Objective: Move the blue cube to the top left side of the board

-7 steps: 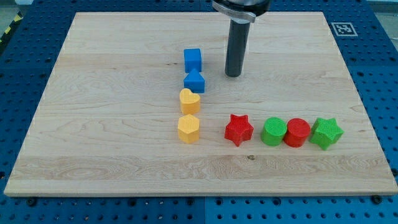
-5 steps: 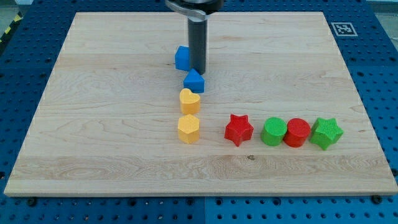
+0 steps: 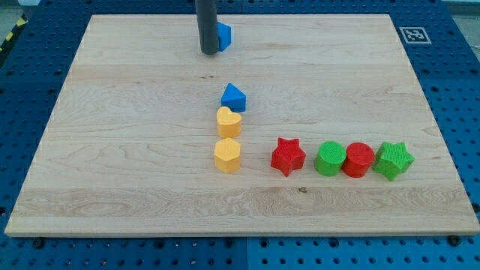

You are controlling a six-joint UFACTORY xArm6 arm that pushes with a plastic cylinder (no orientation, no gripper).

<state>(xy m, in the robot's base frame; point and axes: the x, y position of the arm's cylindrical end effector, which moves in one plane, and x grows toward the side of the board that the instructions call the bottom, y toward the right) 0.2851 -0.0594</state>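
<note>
Blue cube (image 3: 223,35) shifted upward, half hidden behind my tip (image 3: 209,52)

Setting: a robotics lab bench, not a domestic or retail space. Evidence follows. A pale rectangular wooden board (image 3: 135,172) lies on a blue metal perforated table top (image 3: 461,97), whose regular grid of mounting holes is typical of test rigs. A black-and-white square fiducial marker (image 3: 412,34) sits at the board's 1 o'clock corner, the kind used for camera calibration. A yellow-and-black hazard stripe (image 3: 10,36) shows at the 10 o'clock edge of the view. A straight dark cylindrical rod (image 3: 208,26) enters from 12 o'clock.
</note>
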